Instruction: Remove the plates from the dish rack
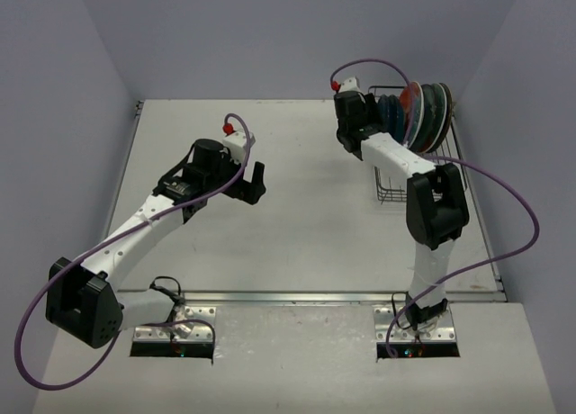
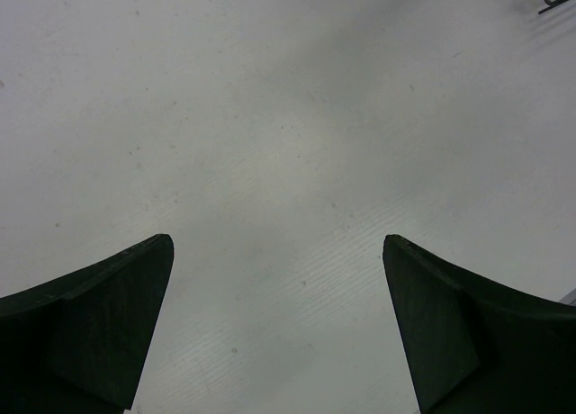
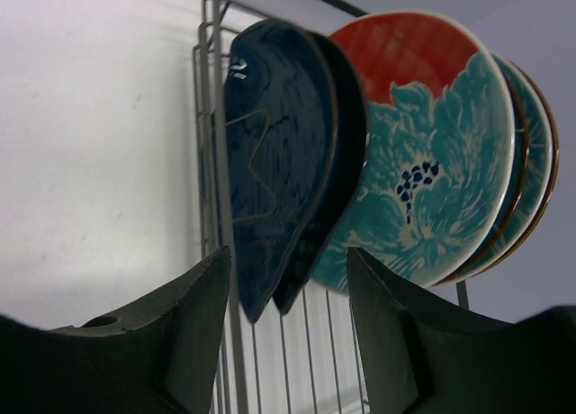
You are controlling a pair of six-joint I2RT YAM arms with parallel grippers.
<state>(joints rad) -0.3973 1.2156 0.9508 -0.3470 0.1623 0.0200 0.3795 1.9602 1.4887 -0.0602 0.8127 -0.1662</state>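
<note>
**Plates standing on edge in the rack, right hand at the front pair**

The plates are sitting in the wire rack [image 1: 390, 191] at the far right corner of the bench [image 1: 306, 243]. More than five are showing, among them two dark blue [image 3: 274, 153], one red-orange with a teal flower face [image 3: 432, 162], and two teal rims [image 3: 535, 153] peeking out behind it. All are standing upright on edge, in a row running left to right, with their faces turned left towards the right hand [image 3: 288, 252]. Its fingers are standing apart, and the lower edge of the blue pair is showing between them. Whether they are touching is unclear. The left hand [image 2: 277, 243] is hanging wide apart over bare bench, holding nothing.
</note>
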